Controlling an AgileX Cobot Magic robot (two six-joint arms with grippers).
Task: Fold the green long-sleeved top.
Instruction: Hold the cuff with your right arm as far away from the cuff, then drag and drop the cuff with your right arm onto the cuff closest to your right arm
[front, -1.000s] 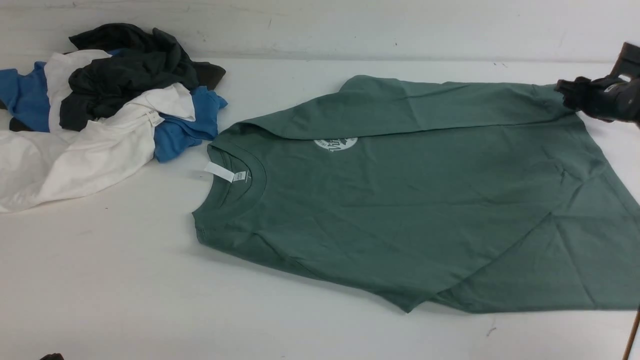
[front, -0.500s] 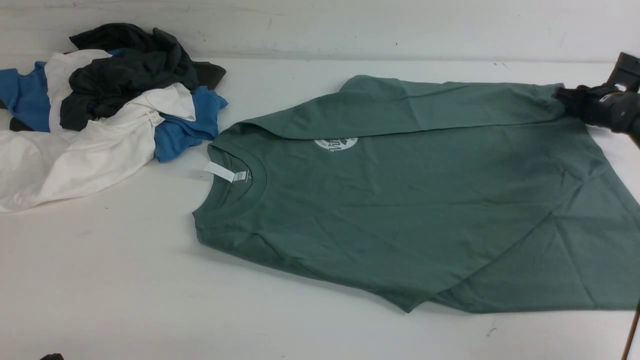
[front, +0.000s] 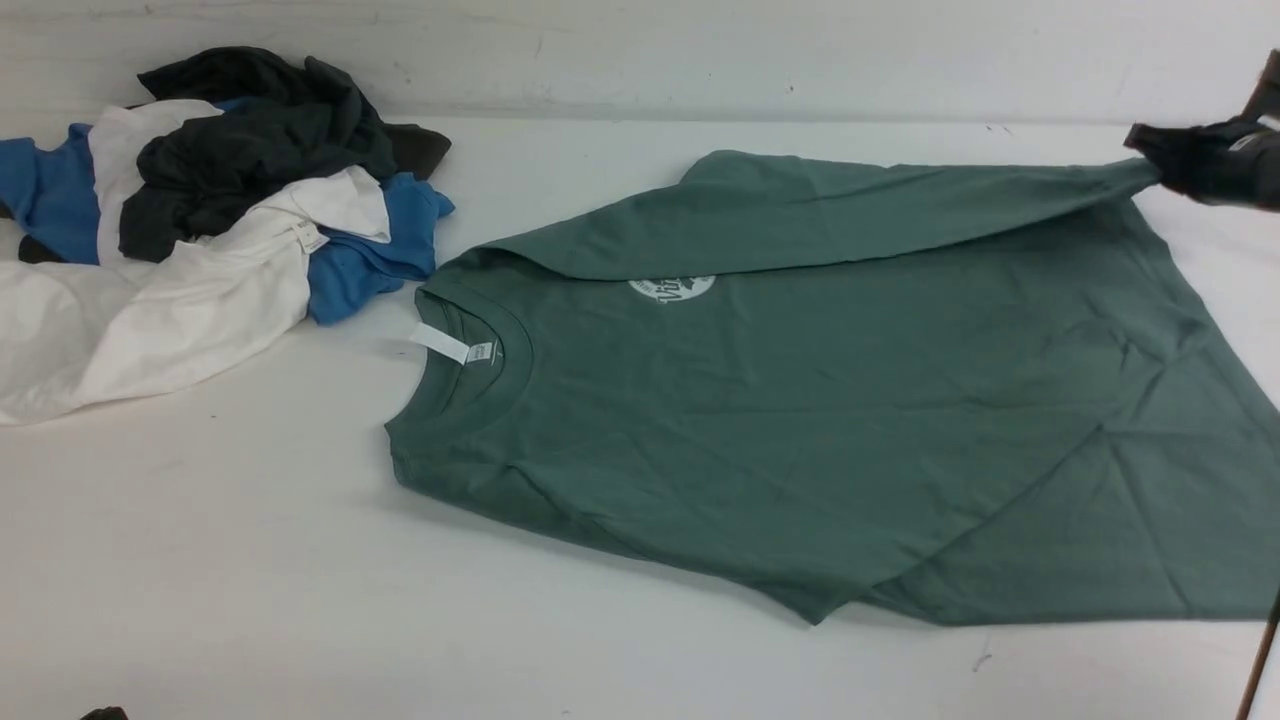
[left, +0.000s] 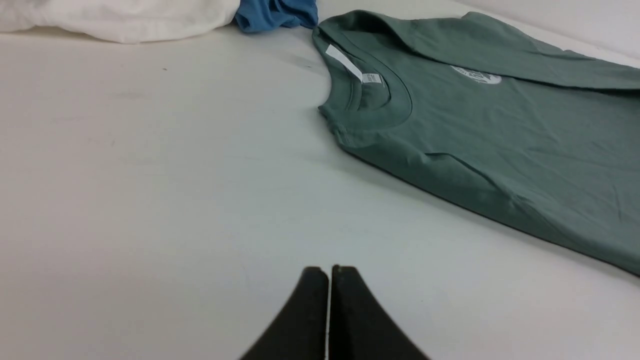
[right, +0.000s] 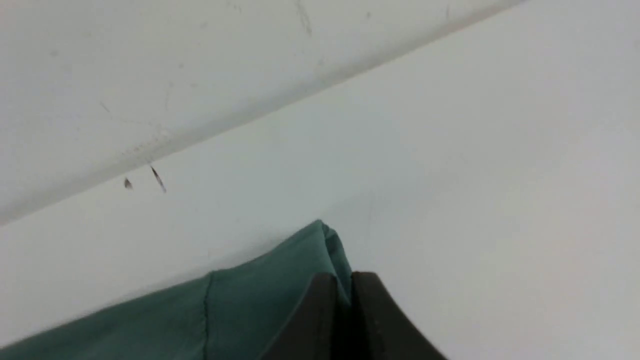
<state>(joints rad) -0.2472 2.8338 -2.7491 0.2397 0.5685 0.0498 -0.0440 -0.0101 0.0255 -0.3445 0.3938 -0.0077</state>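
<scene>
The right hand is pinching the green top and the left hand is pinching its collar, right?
Only the right hand pinches the green top. The left wrist view shows the left hand shut on nothing, apart from the collar.

sage-green top (front: 820, 420), round white logo (front: 672, 288), white table (front: 250, 560)

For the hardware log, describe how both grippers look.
The left gripper has two matte black fingers, broad at the base and tapering to blunt tips. The right gripper has the same black tapered fingers; in the front view its body looks dark and bulky.
</scene>
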